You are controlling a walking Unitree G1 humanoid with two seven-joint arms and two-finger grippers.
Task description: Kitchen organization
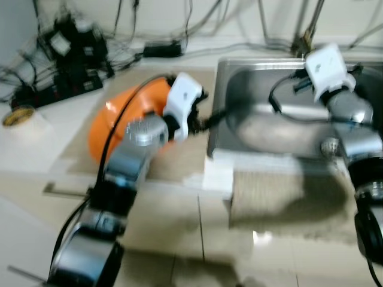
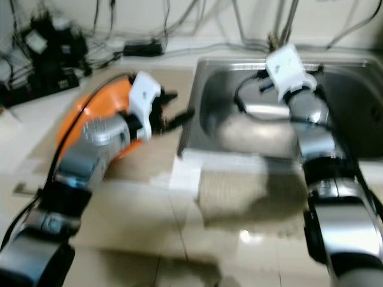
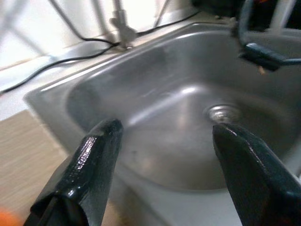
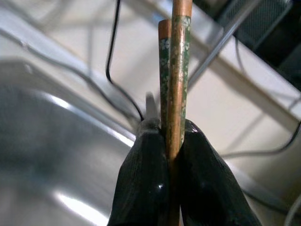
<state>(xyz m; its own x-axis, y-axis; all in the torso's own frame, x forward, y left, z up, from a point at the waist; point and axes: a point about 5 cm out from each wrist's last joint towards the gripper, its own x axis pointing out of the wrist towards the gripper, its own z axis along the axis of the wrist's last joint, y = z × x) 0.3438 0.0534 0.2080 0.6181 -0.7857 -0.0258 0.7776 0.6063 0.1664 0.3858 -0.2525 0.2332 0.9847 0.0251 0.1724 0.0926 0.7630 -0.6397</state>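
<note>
Glossy black right pincer point(image 4: 171, 155) clamps two slim floral-patterned chopsticks point(image 4: 173, 70) above the brushed steel sink point(image 3: 188, 117); left pincer point(image 3: 164, 146) gapes wide, empty, at the sink's rim beside a rounded orange bowl point(image 1: 128, 113) on the counter point(image 1: 36, 149)

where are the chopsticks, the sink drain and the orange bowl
chopsticks point(image 4: 175, 75): right wrist view, patterned shafts above the fingers
sink drain point(image 3: 224, 112): left wrist view, metal strainer
orange bowl point(image 1: 128, 107): left eye view, outer side

The left arm reaches forward and to the right, its hand point(image 3: 162, 155) with both black fingers point(image 3: 94, 160) spread wide apart. The right arm stretches straight ahead, its hand point(image 4: 175, 155) pinched tight on a pair of chopsticks point(image 4: 173, 70) that stand up between the fingers.
</note>
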